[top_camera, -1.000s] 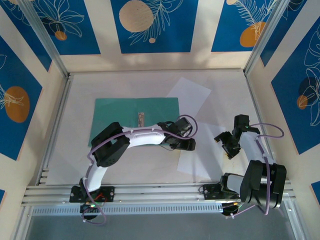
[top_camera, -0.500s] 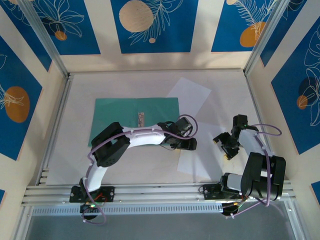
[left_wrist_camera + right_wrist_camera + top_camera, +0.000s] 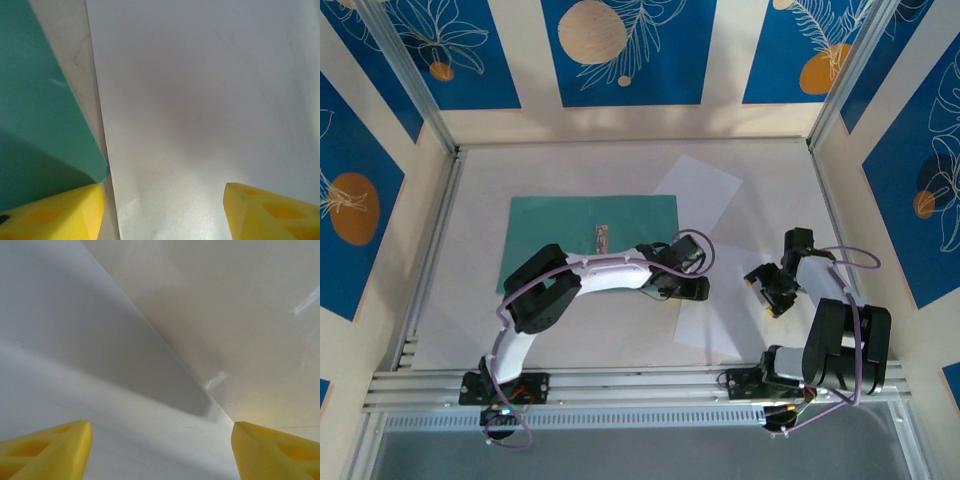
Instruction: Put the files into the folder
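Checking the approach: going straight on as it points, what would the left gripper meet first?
Probably the white sheet lying straight ahead of the left gripper, beside a corner of the folder; depth is unclear.

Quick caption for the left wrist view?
Open left gripper above a white sheet that lies beside a corner of the teal folder.

The folder [image 3: 590,235] is teal card, matt and smooth. The sheet [image 3: 200,100] is plain white paper, smooth and matt. The pale tabletop [image 3: 250,300] has a slight sheen with faint scuffs. The left gripper [image 3: 162,187] has fingers [image 3: 55,212] of matt yellow plastic. The rail [image 3: 640,385] is ribbed, dull silver metal.
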